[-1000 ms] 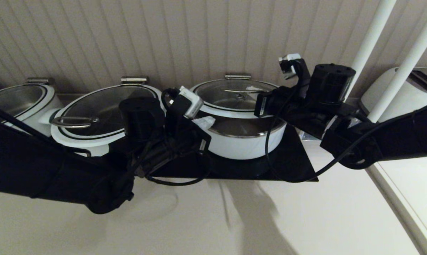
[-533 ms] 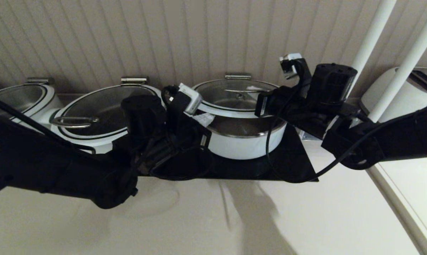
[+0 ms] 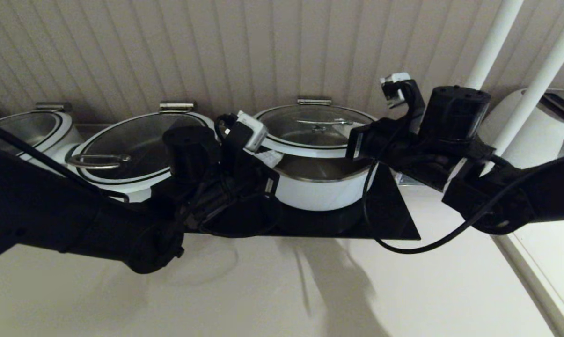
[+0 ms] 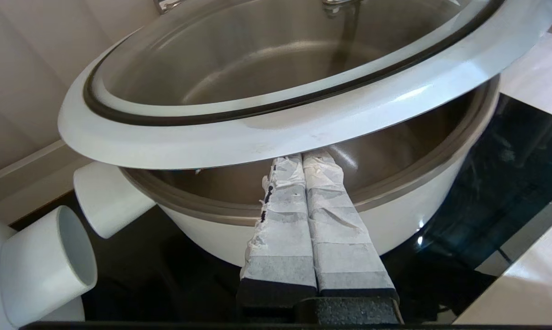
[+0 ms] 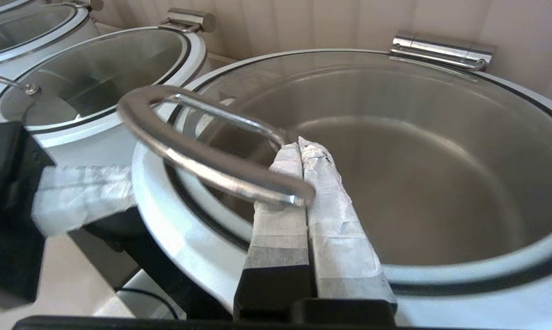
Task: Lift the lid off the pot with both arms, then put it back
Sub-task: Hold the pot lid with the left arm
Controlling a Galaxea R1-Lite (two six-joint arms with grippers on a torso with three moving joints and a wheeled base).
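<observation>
Left pincer tips hidden under raised lid.

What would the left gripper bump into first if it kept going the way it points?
Probably nothing new: the left gripper already touches the underside of the lid, above the pot.

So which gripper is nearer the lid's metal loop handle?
Right. The right gripper is shut beneath the loop handle; the left gripper is shut under the lid rim.
</observation>
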